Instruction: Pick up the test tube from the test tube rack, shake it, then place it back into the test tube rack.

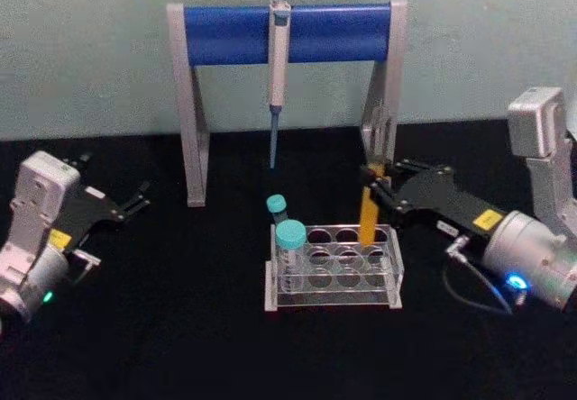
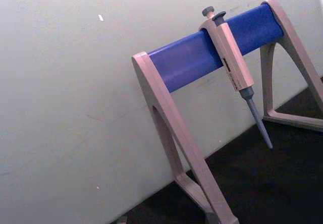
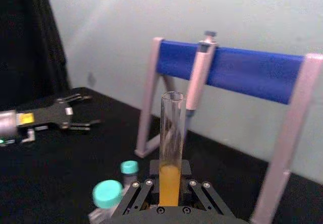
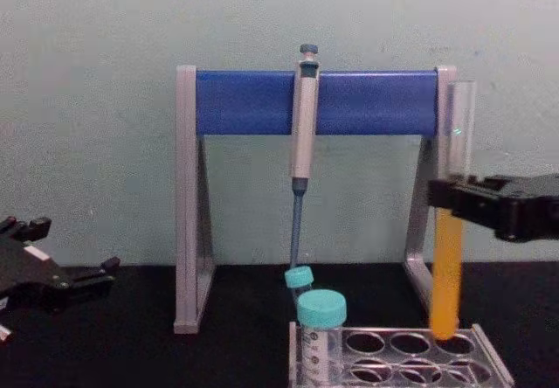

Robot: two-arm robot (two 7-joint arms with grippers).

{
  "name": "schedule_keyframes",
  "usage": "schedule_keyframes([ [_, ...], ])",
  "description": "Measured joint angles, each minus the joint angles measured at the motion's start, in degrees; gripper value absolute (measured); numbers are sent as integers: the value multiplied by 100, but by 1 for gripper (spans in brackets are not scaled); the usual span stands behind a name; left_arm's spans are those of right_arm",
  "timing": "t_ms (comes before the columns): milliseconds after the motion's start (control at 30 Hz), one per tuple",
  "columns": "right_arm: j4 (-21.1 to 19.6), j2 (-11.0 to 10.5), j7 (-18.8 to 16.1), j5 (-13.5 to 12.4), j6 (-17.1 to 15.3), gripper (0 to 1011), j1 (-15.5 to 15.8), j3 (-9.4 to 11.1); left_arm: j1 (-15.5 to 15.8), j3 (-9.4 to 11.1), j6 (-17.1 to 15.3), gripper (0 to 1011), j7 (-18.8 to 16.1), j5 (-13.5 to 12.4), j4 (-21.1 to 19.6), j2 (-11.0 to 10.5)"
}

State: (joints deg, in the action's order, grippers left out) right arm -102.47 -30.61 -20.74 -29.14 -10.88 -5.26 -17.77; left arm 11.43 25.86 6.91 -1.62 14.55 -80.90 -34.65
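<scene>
One test tube [image 1: 368, 220] is gripped by the right gripper [image 1: 370, 184], whose black fingers are clenched on the glass just below the liquid line. The tube is long, thin, clear and uncapped. It is held upright, its lower half filled with orange-yellow liquid and its upper half empty. Its rounded bottom is seen at the mouth of the back right hole of the rack [image 1: 334, 299]. Whether it sits inside the hole or just above it cannot be told.

One rack is set on the black table [image 1: 180, 346]. It is low, made of translucent grey plastic, with rows of round holes in its top plate.

Two short, wide vials with teal screw caps are counted. One [image 1: 290, 249] is stood in the rack's left column, and the other [image 1: 277, 206] is seen just behind it.

One tall grey stand [image 1: 191, 130] with a smooth blue crossbar is placed behind the rack, against a pale wall. One grey pipette [image 1: 278, 58] is hung from the bar, with its thin tip pointed down.

The left gripper [image 1: 113, 182] is held low over the table, well apart from the rack, with its fingers spread and nothing between them.
</scene>
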Motion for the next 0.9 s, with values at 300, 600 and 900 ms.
schedule_keyframes([
  [300, 270, 229, -207, -38, 63, 229, -338, -402, 0, 0, 0, 1001, 0, 0, 0, 0],
  [600, 803, 479, -264, 93, 255, 229, -864, -622, 0, 0, 0, 1001, 0, 0, 0, 0],
  [900, 1093, 533, -169, 179, 354, 229, -1077, -518, 0, 0, 0, 1001, 0, 0, 0, 0],
])
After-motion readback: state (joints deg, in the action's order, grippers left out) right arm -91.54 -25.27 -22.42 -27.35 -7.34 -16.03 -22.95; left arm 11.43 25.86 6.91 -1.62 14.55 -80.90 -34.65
